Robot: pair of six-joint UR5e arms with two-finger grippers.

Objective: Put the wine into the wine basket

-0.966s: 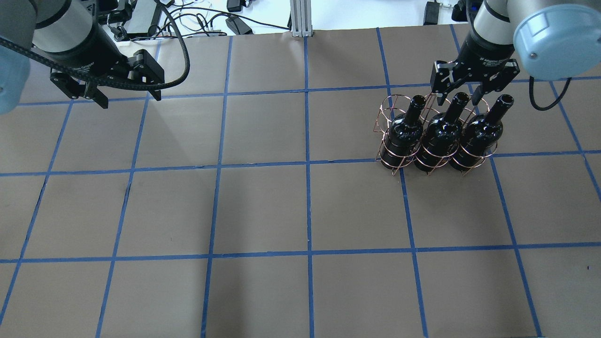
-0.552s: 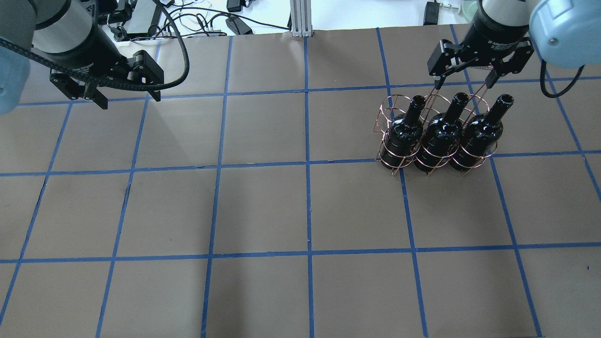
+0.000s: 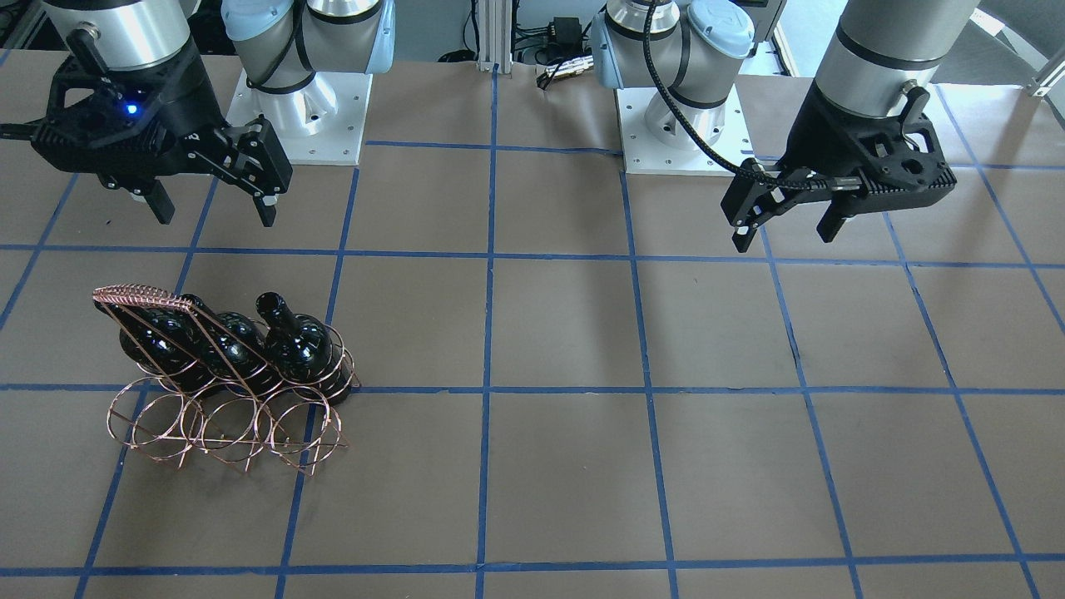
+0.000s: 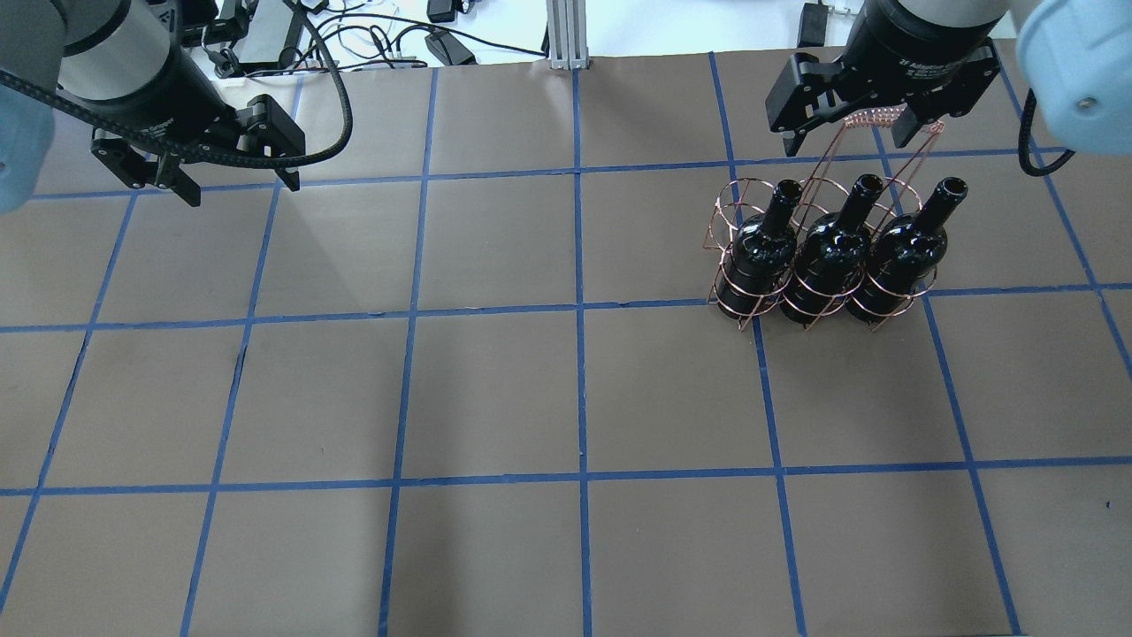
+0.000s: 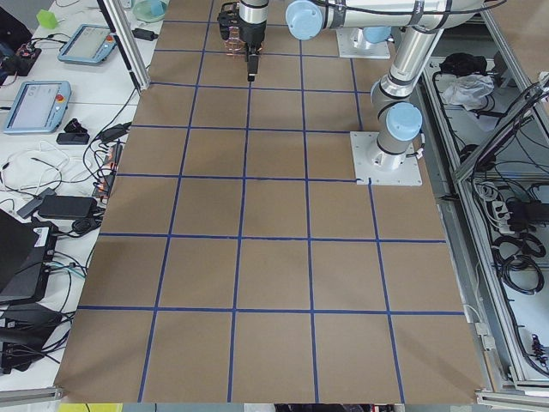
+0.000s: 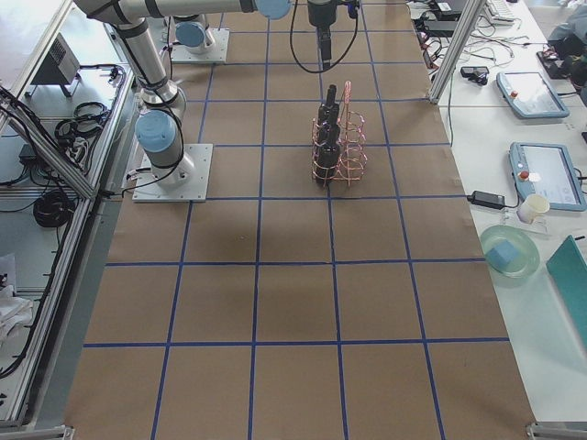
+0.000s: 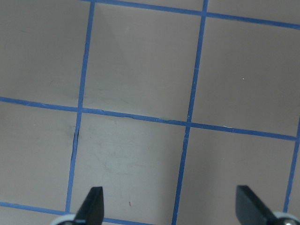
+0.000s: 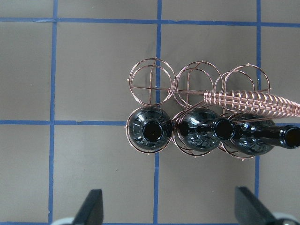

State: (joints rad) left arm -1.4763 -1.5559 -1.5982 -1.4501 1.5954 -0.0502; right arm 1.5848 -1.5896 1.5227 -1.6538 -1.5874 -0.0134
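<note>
On the table (image 4: pixel 495 398), toward the right arm's end: found the wine basket (image 8: pixel 151 87) standing level on the brown paper. Counted three glossy black wine bottles in it, all upright, one per ring, all in the basket's row nearer the robot base. Logged the first bottle (image 4: pixel 759 249) in the end ring on the basket's side toward the left arm, the middle bottle (image 4: pixel 827 257) in the centre ring, and the third bottle (image 4: pixel 900 252) in the opposite end ring. Judged the three bodies just beside one another, perhaps touching; could not settle it through the glare on the glass. Noted the basket's second row of three rings on the side away from the robot. Saw the coiled handle (image 8: pixel 253 101) raised over the basket's centre line, between the two rows. Located the right gripper (image 3: pixel 215 213) above the basket, apart from handle and bottles; recorded its fingers spread wide with nothing between them. Located the left gripper (image 3: pixel 784 240) well apart from the basket, beyond its first-bottle end, over the table's other half; recorded its fingers likewise spread, gripping nothing, with only brown paper and blue tape lines (image 4: pixel 581 354) below.
</note>
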